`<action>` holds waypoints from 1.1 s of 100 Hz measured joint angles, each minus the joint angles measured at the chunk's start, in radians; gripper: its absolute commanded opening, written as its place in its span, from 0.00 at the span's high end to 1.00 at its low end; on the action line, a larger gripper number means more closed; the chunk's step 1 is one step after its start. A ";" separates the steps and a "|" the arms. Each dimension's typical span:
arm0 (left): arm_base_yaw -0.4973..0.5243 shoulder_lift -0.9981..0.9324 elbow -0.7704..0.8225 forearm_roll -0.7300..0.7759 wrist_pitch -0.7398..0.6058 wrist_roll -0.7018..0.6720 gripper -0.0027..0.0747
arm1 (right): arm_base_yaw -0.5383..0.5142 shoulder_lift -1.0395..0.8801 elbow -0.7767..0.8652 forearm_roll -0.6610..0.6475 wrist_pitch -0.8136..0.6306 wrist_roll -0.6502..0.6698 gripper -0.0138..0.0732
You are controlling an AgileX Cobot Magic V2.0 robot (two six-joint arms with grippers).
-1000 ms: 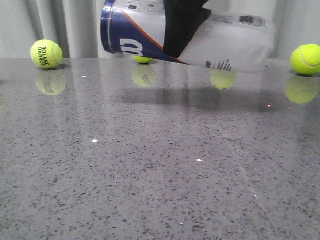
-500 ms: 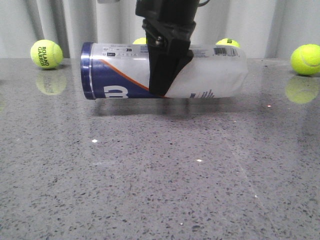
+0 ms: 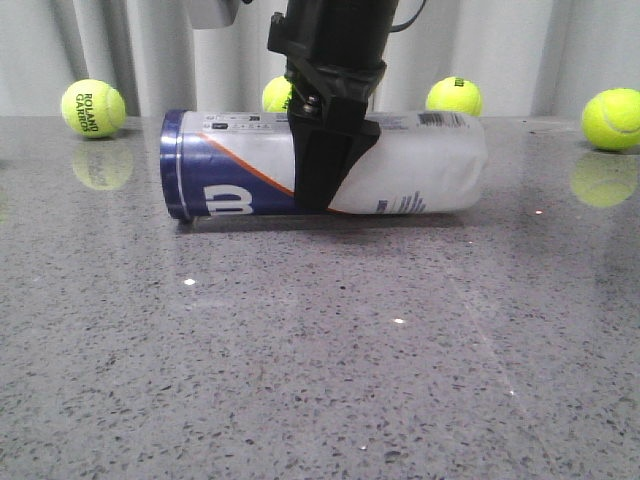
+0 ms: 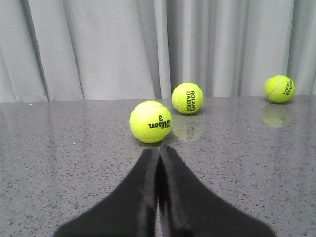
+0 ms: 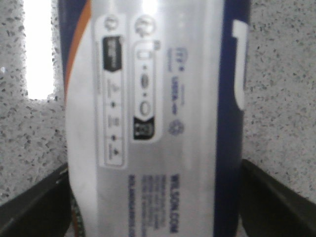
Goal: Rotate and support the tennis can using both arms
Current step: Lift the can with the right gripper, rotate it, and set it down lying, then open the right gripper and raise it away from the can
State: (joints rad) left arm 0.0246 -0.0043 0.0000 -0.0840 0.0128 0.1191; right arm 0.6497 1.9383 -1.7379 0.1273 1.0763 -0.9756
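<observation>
One hand (image 3: pixel 325 195) releasing tennis can (image 3: pixel 420 165), countertop (image 3: pixel 320 350).

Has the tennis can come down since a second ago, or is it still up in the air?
Yes. The tennis can has dropped: it was above the far table edge, tilted; now it lies level on the table, being released by the right end effector.

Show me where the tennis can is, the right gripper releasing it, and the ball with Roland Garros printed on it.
tennis can (image 3: pixel 420 175), front view, white body.
right gripper (image 3: pixel 322 165), front view, black finger across the can.
Roland Garros ball (image 3: pixel 92 108), front view, printed face.
</observation>
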 measured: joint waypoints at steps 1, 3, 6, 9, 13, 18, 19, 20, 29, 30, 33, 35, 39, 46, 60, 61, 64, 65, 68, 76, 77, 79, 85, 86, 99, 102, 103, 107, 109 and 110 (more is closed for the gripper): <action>0.000 0.000 0.000 0.000 0.000 0.000 0.99 | 0.000 0.000 0.000 0.000 0.000 0.000 0.10; 0.000 0.000 0.000 0.000 0.000 0.000 0.99 | 0.000 0.000 0.000 0.000 -0.002 0.001 0.10; 0.000 0.000 0.000 0.000 0.000 0.000 0.99 | 0.000 0.000 0.000 0.000 -0.002 0.004 0.10; 0.000 0.000 0.000 0.000 0.000 0.000 0.99 | 0.000 0.000 0.000 0.000 -0.003 0.007 0.10; 0.000 0.000 0.000 0.000 0.000 0.000 0.99 | 0.000 0.000 -0.003 0.000 -0.003 0.007 0.10; 0.000 0.000 0.000 0.000 0.000 0.000 0.99 | 0.000 0.000 -0.002 0.000 -0.004 0.009 0.10; 0.000 0.000 0.000 0.000 0.000 0.000 0.99 | 0.000 0.000 -0.002 0.000 -0.004 0.009 0.10; 0.000 0.000 0.000 0.000 0.000 0.000 0.99 | 0.000 0.000 -0.002 0.000 -0.004 0.009 0.10; 0.000 0.000 0.000 0.000 0.000 0.000 0.99 | 0.000 0.000 -0.002 0.000 -0.004 0.011 0.10; 0.000 0.000 0.000 0.000 0.000 0.000 0.99 | 0.000 0.000 -0.002 0.000 -0.004 0.011 0.10; 0.000 0.000 0.000 0.000 0.000 0.000 0.99 | 0.000 0.000 -0.002 0.000 -0.004 0.011 0.11; 0.000 0.000 0.000 0.000 0.000 0.000 0.99 | 0.000 0.000 -0.002 0.000 -0.004 0.011 0.11; 0.000 0.000 0.000 0.000 0.000 0.000 0.99 | 0.000 0.000 -0.002 0.000 0.001 0.011 0.11; 0.000 0.000 0.000 0.000 0.000 0.000 0.99 | 0.000 0.000 -0.005 0.000 0.017 0.013 0.11; 0.000 0.000 0.000 0.000 0.000 0.000 0.99 | 0.000 -0.006 -0.005 0.000 0.061 0.017 0.11; 0.000 0.000 0.000 0.000 0.000 0.000 0.99 | 0.000 -0.007 -0.005 0.000 0.063 0.017 0.11; 0.000 0.000 0.000 0.000 0.000 0.000 0.99 | 0.000 -0.011 -0.005 0.000 0.070 0.025 0.11; 0.000 0.000 0.000 0.000 0.000 0.000 0.99 | 0.000 -0.013 -0.005 0.000 0.072 0.029 0.11; 0.000 0.000 0.000 0.000 0.000 0.000 0.99 | 0.000 -0.018 -0.007 0.000 0.074 0.040 0.11; 0.000 0.000 0.000 0.000 0.000 0.000 0.99 | 0.000 -0.032 -0.007 -0.003 0.084 0.075 0.11; 0.000 0.000 0.000 0.000 0.000 0.000 0.99 | 0.000 -0.037 -0.010 -0.003 0.085 0.080 0.11; 0.000 0.000 0.000 0.000 0.000 0.000 0.99 | 0.000 -0.041 -0.012 -0.006 0.087 0.088 0.11; 0.000 0.000 0.000 0.000 0.000 0.000 0.99 | 0.000 -0.054 -0.017 -0.015 0.091 0.111 0.11; 0.000 0.000 0.000 0.000 0.000 0.000 0.99 | 0.000 -0.057 -0.020 -0.017 0.094 0.117 0.11; 0.000 0.000 0.000 0.000 0.000 0.000 0.99 | 0.000 -0.086 -0.028 -0.050 0.122 0.182 0.11; 0.000 0.000 0.000 0.000 0.000 0.000 0.99 | 0.000 -0.094 -0.028 -0.053 0.133 0.202 0.11; 0.000 0.000 0.000 0.000 0.000 0.000 0.99 | 0.000 -0.094 -0.028 -0.056 0.136 0.206 0.11; 0.000 0.000 0.000 0.000 0.000 0.000 0.99 | 0.000 -0.103 -0.028 -0.057 0.147 0.234 0.11; 0.000 0.000 0.000 0.000 0.000 0.000 0.99 | 0.000 -0.109 -0.028 -0.058 0.149 0.252 0.11; 0.000 0.000 0.000 0.000 0.000 0.000 0.99 | 0.000 -0.110 -0.028 -0.060 0.151 0.258 0.11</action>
State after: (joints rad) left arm 0.0246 -0.0043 0.0000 -0.0840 0.0128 0.1191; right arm 0.6497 1.8287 -1.7654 0.0671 1.2274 -0.7179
